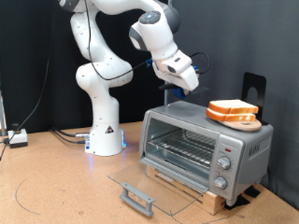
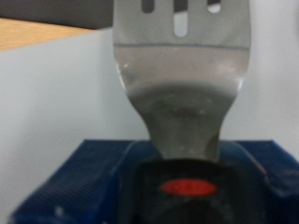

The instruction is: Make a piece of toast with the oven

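Observation:
The silver-grey oven (image 1: 245, 142) stands on the table at the exterior view's right. Its glass door (image 1: 149, 179) is dropped flat open and the wire rack (image 1: 182, 147) inside is bare. Two alike bread slices (image 1: 232, 112), pale with orange-brown crust, lie stacked on the oven's roof. My gripper (image 1: 184, 82) hangs above and behind the oven's far left corner, to the left of the bread. The wrist view is filled by a slotted metal spatula blade (image 2: 182, 65) on a black handle (image 2: 187, 187) with a red oval mark, over my blue (image 2: 65, 177) fingers. My fingers show at the bottom there.
The arm's white base (image 1: 105, 131) stands left of the oven, with cables (image 1: 65, 135) running to a small box (image 1: 17, 140) at the far left. A black stand (image 1: 254, 89) rises behind the oven. The oven sits on a wooden board (image 1: 192, 195). The door handle (image 1: 137, 198) juts towards the front.

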Controlling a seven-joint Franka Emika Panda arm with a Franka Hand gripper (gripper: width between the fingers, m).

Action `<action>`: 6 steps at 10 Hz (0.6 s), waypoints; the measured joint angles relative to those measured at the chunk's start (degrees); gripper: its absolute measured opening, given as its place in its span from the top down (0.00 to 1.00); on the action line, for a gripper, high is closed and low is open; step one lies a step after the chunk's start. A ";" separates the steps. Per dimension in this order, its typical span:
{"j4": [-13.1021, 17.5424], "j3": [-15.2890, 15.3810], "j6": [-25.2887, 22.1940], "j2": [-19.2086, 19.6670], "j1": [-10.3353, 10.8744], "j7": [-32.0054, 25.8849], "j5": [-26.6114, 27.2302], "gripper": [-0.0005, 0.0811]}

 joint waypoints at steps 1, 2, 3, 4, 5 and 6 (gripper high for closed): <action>-0.61 -0.23 3.51 0.00 -1.21 1.57 0.46 0.51; -0.89 -0.69 5.91 -0.02 -3.24 3.71 0.80 0.51; -0.93 -1.30 7.17 -0.03 -5.25 5.22 0.88 0.51; -0.95 -2.16 7.97 -0.04 -7.21 5.58 0.80 0.51; -0.95 -3.14 7.77 -0.08 -9.20 5.57 0.05 0.51; -0.88 -4.35 6.64 -0.17 -11.05 5.52 -1.32 0.51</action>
